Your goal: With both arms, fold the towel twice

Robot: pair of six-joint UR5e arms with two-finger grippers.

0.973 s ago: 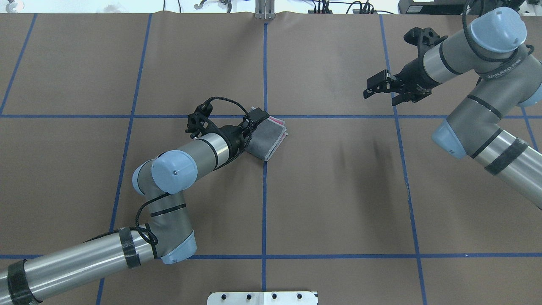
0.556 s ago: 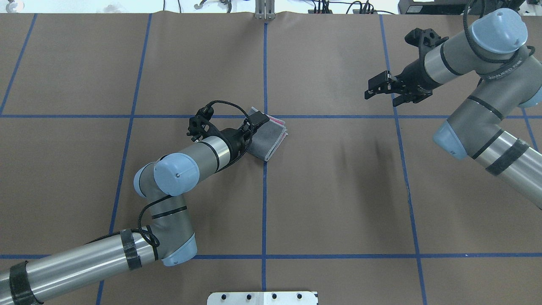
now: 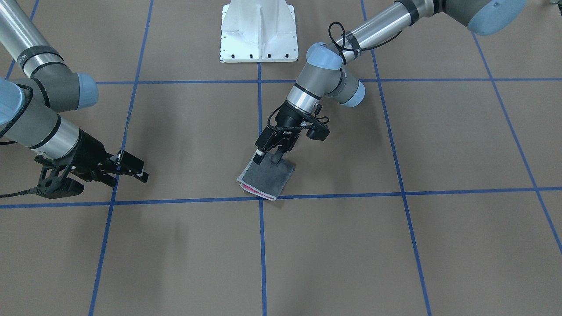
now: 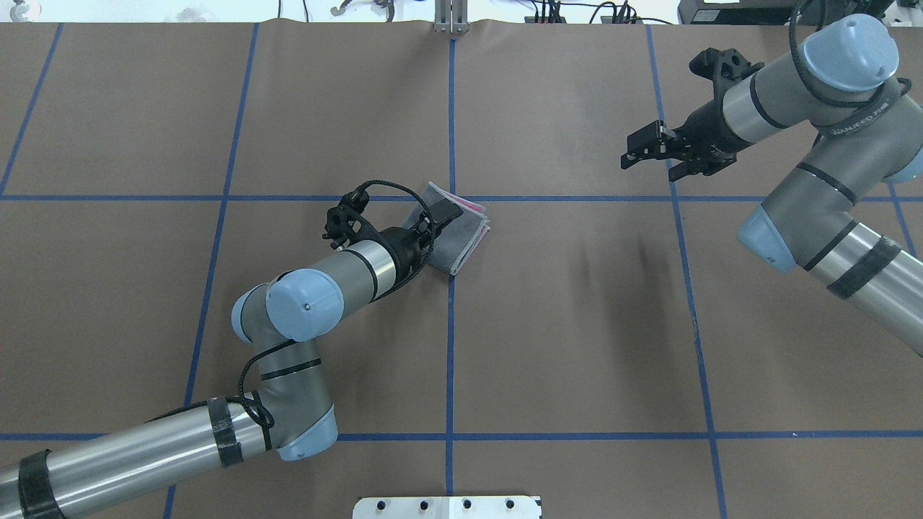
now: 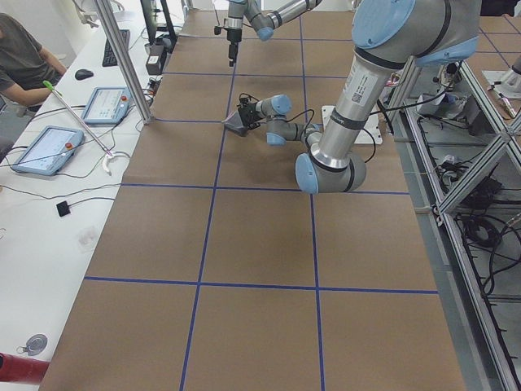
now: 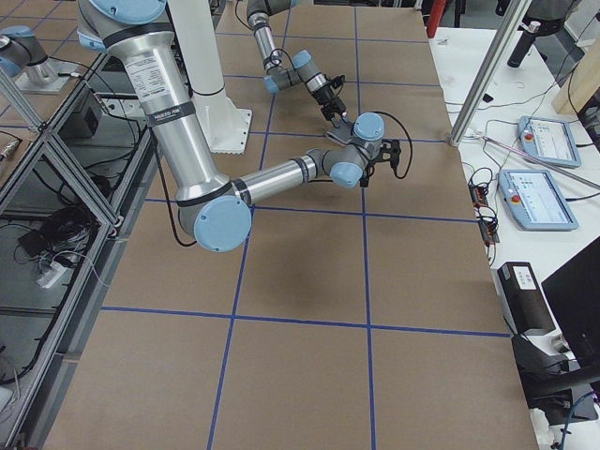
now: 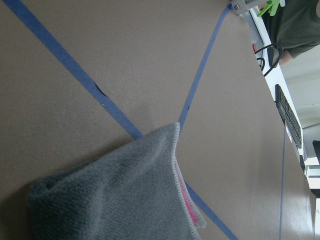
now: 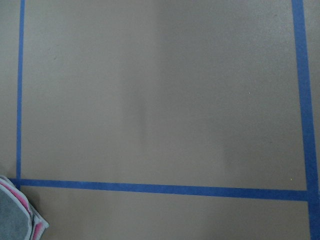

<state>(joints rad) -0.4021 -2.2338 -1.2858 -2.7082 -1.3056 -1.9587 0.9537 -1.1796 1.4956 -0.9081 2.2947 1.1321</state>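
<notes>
Left gripper [image 3: 268,156]: jaws apart, empty, low beside the tape crossing [image 3: 260,199], probably so the fold lies undisturbed. Towel [image 3: 268,179]: folded small, grey outward, flat, touching that crossing. Right gripper [image 3: 134,170]: jaws apart, parked well away from the crossing.

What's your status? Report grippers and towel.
Left gripper open over towel edge. Right gripper open, off to the side. Towel folded, grey up, on table. Nothing in the way.

L arm [image 4: 130,450] & R arm [image 4: 865,270]: silver-grey tubes, lt-blue joint caps [image 4: 303,303], black tape bands [image 4: 220,427]. Braided blk cable [image 4: 389,184] looping at L wrist. White lettering [image 4: 858,115] on R strap. White pedestal [image 3: 258,30], dark screws [image 3: 250,56].
</notes>
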